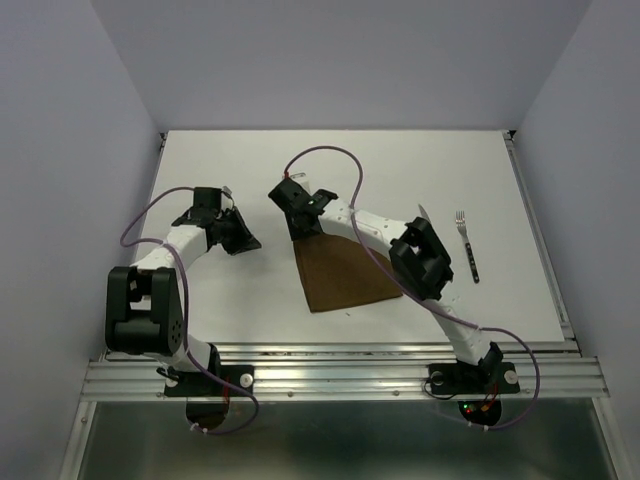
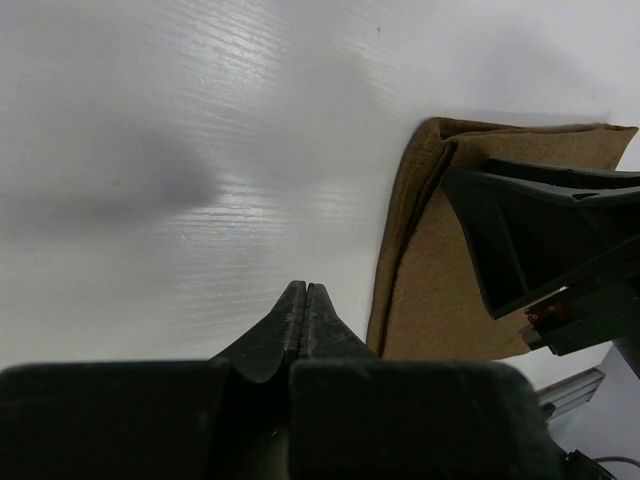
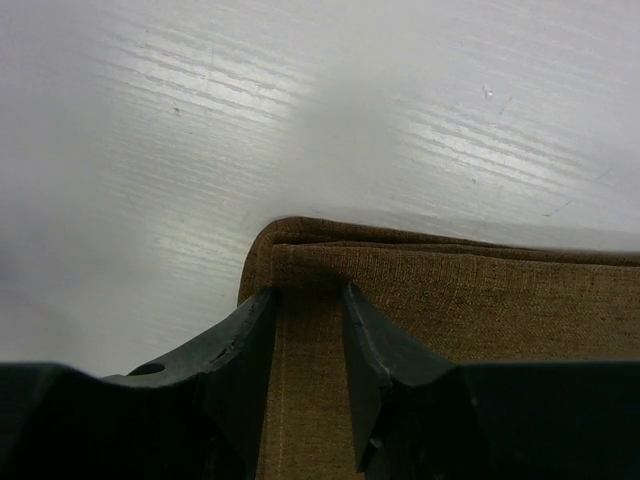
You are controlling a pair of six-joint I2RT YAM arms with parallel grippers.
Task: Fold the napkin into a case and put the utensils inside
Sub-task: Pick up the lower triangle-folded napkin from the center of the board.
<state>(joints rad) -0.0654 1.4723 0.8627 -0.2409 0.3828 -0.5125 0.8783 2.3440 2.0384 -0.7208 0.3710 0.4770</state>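
Note:
The dark brown napkin [image 1: 345,272] lies folded in layers on the white table. My right gripper [image 1: 303,228] is at its far left corner. In the right wrist view the right gripper [image 3: 306,300] is open, its fingers apart over the folded corner of the napkin [image 3: 450,290]. My left gripper [image 1: 248,241] is shut and empty, just left of the napkin. The left wrist view shows the left gripper [image 2: 305,292] closed above bare table beside the napkin's folded edge [image 2: 440,280]. The fork [image 1: 466,243] lies to the right. The knife [image 1: 423,212] is mostly hidden by the right arm.
The white table [image 1: 250,160] has raised rails along its right side and near edge. Grey walls close in on the left, back and right. The right arm reaches across the napkin's right part. The right gripper's fingers [image 2: 530,240] show in the left wrist view.

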